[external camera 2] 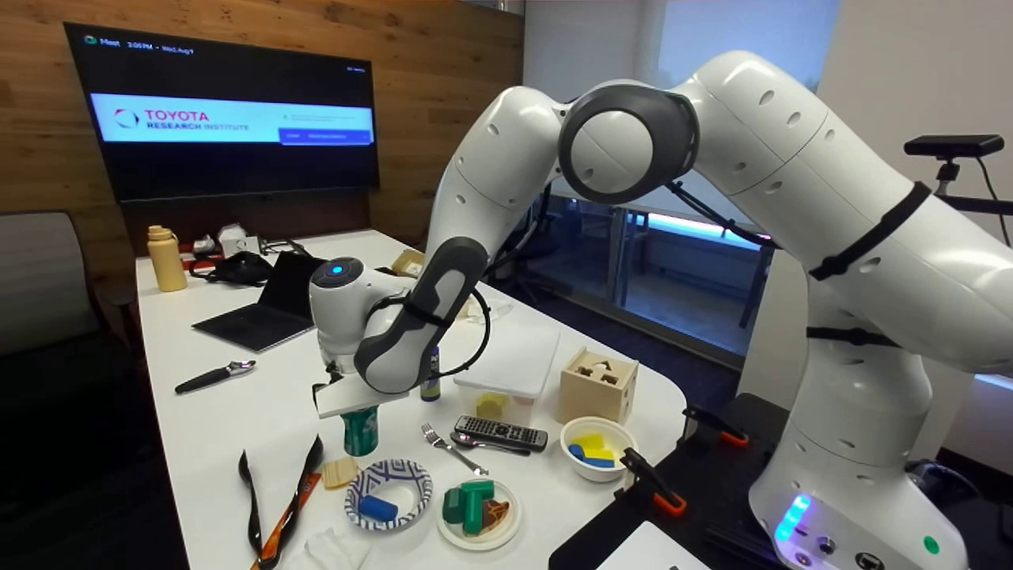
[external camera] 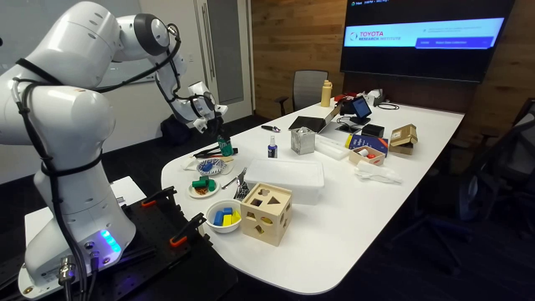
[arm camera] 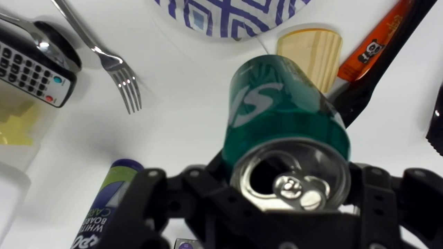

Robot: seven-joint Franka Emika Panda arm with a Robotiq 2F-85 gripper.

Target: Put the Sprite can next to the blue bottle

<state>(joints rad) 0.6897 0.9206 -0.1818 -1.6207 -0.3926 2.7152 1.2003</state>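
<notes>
While the gripper (arm camera: 285, 169) is clamped on the green Sprite can (arm camera: 285, 128), one finger against either side near its opened top, whether the can's base meets the white table (arm camera: 173, 145) cannot be told. With the can as the hub of a clock in the wrist view, the blue EXPO spray bottle (arm camera: 104, 204) is toward 8 o'clock, apart from it and partly hidden behind the gripper. At 10 o'clock lies a steel fork (arm camera: 117, 65), its tines turned toward the space between can and bottle; farther out on that side are a remote control (arm camera: 33, 74) and a spoon (arm camera: 48, 39) by its edge. The rim of a patterned bowl (arm camera: 225, 19) shows at 11, a striped wooden slice (arm camera: 311, 57) between 12 and 1, partly behind the can, and black tongs (arm camera: 367, 86) with an orange panda wrapper (arm camera: 375, 43) at 2. With the bottle as hub in an exterior view, a lidded plastic tub (external camera: 288, 169) is close at 5 o'clock and a silver tissue box (external camera: 301, 142) near at 3. In an exterior view the arm (external camera 2: 491, 182) covers part of the bottle, and a wooden shape sorter (external camera 2: 589, 392) stands at 3 o'clock from it, beyond the tub.
</notes>
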